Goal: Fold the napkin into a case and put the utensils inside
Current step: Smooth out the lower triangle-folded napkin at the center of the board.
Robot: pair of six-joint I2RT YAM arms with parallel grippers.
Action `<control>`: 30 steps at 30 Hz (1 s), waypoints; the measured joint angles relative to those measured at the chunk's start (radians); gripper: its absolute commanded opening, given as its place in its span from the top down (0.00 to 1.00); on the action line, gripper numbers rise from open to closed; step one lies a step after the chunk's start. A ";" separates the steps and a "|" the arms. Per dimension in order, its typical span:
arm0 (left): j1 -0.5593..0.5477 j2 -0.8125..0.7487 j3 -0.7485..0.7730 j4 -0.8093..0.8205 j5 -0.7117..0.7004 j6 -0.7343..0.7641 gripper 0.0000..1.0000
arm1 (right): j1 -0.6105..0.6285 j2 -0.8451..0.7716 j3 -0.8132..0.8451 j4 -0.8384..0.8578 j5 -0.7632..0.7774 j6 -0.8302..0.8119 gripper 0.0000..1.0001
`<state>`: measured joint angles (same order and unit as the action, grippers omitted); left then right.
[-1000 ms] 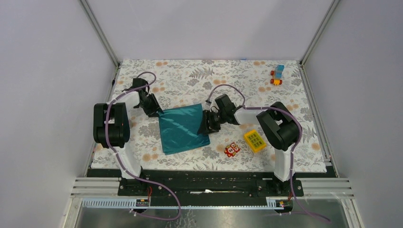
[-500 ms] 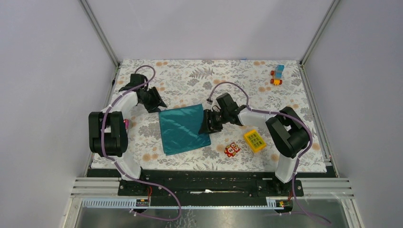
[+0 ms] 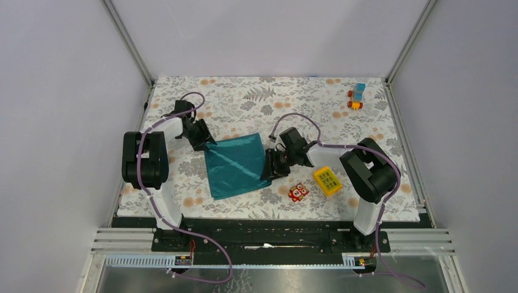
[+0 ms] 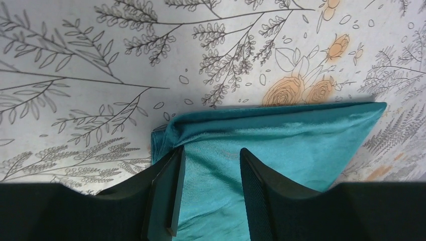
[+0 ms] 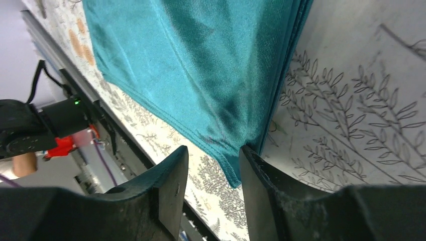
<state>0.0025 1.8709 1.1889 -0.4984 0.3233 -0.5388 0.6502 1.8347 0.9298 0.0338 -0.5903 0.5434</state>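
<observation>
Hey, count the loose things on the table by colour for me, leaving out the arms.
Teal: 1, the napkin
Red: 1, the owl toy
Yellow: 1, the gridded block
Blue and orange: 1, the small toy
Pink: 1, the thing under the left arm
Total: at least 5

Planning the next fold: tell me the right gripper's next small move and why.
Probably close the right gripper on the near right corner of the teal napkin: its jaws stand apart with that layered corner between them, not yet gripped. The left gripper is likewise open over the far left corner.
</observation>
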 measured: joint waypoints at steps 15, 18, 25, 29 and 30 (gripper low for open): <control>0.000 -0.465 -0.070 -0.082 -0.006 0.049 0.40 | 0.005 -0.002 0.204 -0.331 0.414 -0.252 0.42; 0.000 -0.532 -0.140 -0.082 0.029 0.046 0.39 | 0.009 -0.002 0.269 -0.412 0.520 -0.286 0.35; -0.016 -0.544 -0.259 -0.045 0.131 0.008 0.37 | 0.059 -0.023 0.328 -0.418 0.459 -0.275 0.28; -0.079 -0.473 -0.268 0.053 0.196 -0.043 0.39 | 0.072 -0.022 0.306 -0.364 0.439 -0.237 0.27; -0.093 -0.443 -0.268 0.082 0.204 -0.052 0.40 | 0.069 -0.021 0.296 -0.352 0.440 -0.232 0.27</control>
<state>-0.0906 1.4281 0.9211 -0.4168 0.5274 -0.5907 0.7193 1.8133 1.2263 -0.3187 -0.1501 0.3119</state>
